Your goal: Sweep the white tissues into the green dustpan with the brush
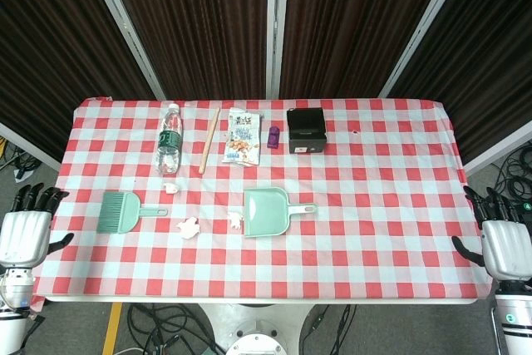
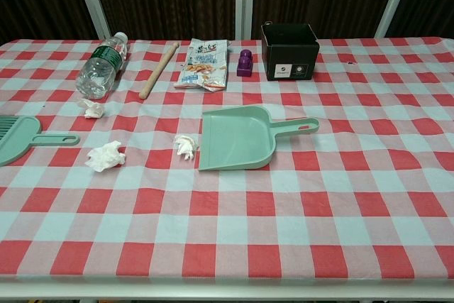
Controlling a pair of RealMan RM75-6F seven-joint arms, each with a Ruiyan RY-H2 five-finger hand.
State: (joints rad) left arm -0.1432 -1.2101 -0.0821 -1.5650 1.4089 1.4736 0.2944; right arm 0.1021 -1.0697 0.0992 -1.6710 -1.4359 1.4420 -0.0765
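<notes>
Both robot hands, left (image 1: 25, 234), right (image 1: 505, 244), open off table edges, brush (image 1: 120, 211) left of tissues (image 1: 189, 227), dustpan (image 1: 268, 210) mid-table

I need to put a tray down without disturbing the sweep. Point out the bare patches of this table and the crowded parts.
Most open: the right side, past the dustpan handle and black box, out to the right hand. The near strip along the front edge is bare too. Crowded: left-centre, where the brush, tissues, water bottle, wooden stick and snack bag sit.

Red-and-white checks everywhere
Checked tablecloth (image 2: 298, 204), mint green dustpan (image 2: 235, 138) and brush (image 1: 119, 211), white tissues (image 2: 105, 155), black box (image 2: 289, 52), purple block (image 2: 245, 63)
</notes>
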